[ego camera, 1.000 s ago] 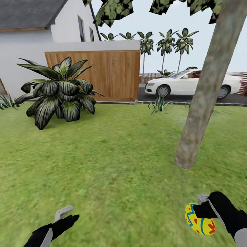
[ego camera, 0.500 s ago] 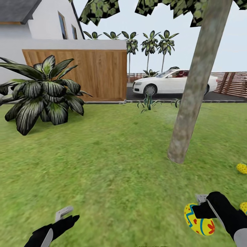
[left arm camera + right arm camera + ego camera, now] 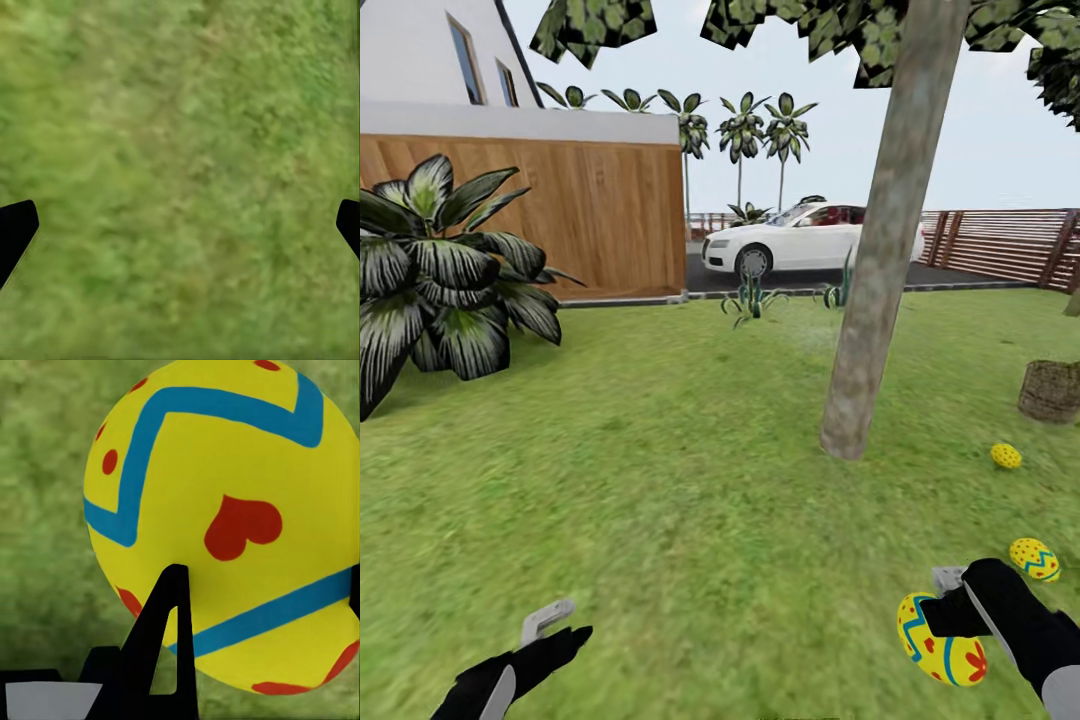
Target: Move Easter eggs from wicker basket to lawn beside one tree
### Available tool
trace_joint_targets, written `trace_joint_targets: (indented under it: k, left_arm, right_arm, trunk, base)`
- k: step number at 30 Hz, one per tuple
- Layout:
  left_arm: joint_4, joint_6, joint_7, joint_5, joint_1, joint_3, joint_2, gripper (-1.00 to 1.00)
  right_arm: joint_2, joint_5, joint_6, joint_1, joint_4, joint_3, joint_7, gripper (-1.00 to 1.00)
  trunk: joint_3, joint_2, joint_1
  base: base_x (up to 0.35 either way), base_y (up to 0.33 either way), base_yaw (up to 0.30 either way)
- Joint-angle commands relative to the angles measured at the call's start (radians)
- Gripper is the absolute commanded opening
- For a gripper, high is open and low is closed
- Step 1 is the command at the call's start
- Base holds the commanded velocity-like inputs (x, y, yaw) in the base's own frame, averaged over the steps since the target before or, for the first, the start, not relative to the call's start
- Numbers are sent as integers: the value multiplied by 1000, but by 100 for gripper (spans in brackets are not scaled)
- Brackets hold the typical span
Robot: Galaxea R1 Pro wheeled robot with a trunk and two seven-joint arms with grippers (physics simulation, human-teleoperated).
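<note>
My right gripper (image 3: 948, 618) is shut on a yellow Easter egg (image 3: 941, 642) with blue zigzags and red marks, held low over the lawn (image 3: 690, 480). The right wrist view has this egg (image 3: 225, 510) up close between the fingers (image 3: 161, 637). Two more Easter eggs lie on the grass right of the tree: one (image 3: 1006, 456) nearer the trunk, one (image 3: 1035, 559) close to my right arm. The tree (image 3: 865, 300) rises ahead on the right. The wicker basket (image 3: 1050, 390) stands at the right edge. My left gripper (image 3: 550, 632) hangs open over bare grass (image 3: 180, 150).
A large dark-leaved plant (image 3: 440, 280) grows at the left before a wooden fence (image 3: 600, 220). A white car (image 3: 800, 238) is parked on the driveway behind the tree. A slatted fence (image 3: 1000, 245) runs at the back right. Open grass lies between me and the trunk.
The camera has swung to the right, so the whole scene slid left. The basket and two eggs on the grass came into view. Both arms keep their pose, egg still held.
</note>
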Motion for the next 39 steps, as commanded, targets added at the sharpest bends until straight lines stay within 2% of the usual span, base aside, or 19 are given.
trace_joint_targets:
  k: [1, 9, 13, 19, 31, 39]
  left_arm:
    - [-1, 8, -3, 9, 0, 3, 0, 100]
    - [-1, 8, -3, 10, 0, 3, 0, 100]
    - [0, 8, -3, 10, 0, 3, 0, 100]
    - [2, 8, -2, 8, 0, 3, 0, 100]
    - [3, 8, -3, 9, 0, 3, -1, 100]
    - [3, 8, -3, 8, 0, 3, -1, 100]
  right_arm:
    - [0, 10, 3, -1, -1, 1, 7, -100]
    - [1, 11, 3, -1, -2, 3, 7, -100]
    - [1, 10, 3, -1, -1, 29, 7, -100]
    - [1, 10, 3, -1, 0, 33, 7, -100]
    - [1, 10, 4, -1, 0, 33, 7, -100]
    - [1, 10, 3, -1, 0, 34, 7, -100]
  trunk:
    - [-1, -1, 0]
    - [-1, -1, 0]
    - [-1, -1, 0]
    - [-1, -1, 0]
    - [-1, -1, 0]
    - [-1, -1, 0]
  base:
    - [0, 331, -300]
    - [0, 331, -300]
    - [0, 331, -300]
    - [12, 330, -237]
    - [263, 242, -18]
    - [206, 286, -270]
